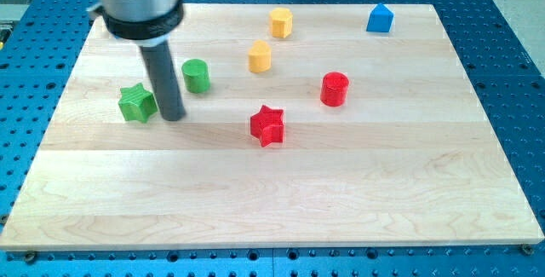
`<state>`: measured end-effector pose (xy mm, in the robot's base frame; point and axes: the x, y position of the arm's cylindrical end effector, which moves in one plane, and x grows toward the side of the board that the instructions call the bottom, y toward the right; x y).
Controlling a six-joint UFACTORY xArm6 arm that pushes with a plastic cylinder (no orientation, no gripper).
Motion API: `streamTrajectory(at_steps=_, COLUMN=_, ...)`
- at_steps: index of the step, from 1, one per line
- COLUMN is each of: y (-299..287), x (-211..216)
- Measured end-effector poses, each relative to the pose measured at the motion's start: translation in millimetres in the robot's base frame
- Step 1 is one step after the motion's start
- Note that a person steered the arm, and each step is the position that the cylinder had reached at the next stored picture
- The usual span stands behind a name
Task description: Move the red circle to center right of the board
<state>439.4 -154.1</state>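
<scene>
The red circle [335,89] is a short red cylinder standing on the wooden board [281,192], a little right of the middle and toward the view's top. My tip [172,116] rests on the board far to the left of it, just right of the green star [136,103] and below-left of the green cylinder [196,76]. The rod rises from the tip to a large grey and black mount at the view's top left.
A red star [268,125] lies below-left of the red circle. Two yellow blocks stand toward the top middle, one [260,56] below the other [281,22]. A blue house-shaped block [380,19] sits near the top right corner.
</scene>
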Motion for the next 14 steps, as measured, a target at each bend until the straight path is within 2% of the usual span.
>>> streamTrajectory(at_steps=1, y=-39, x=0)
streamTrajectory(at_steps=2, y=-1, x=0)
streamTrajectory(at_steps=5, y=25, x=7)
streamTrajectory(at_steps=6, y=79, x=19)
streamTrajectory(at_steps=8, y=182, x=-22)
streamTrajectory(at_steps=9, y=264, x=-36)
streamTrajectory(at_steps=10, y=342, x=-32)
streamTrajectory(at_steps=14, y=335, x=-47)
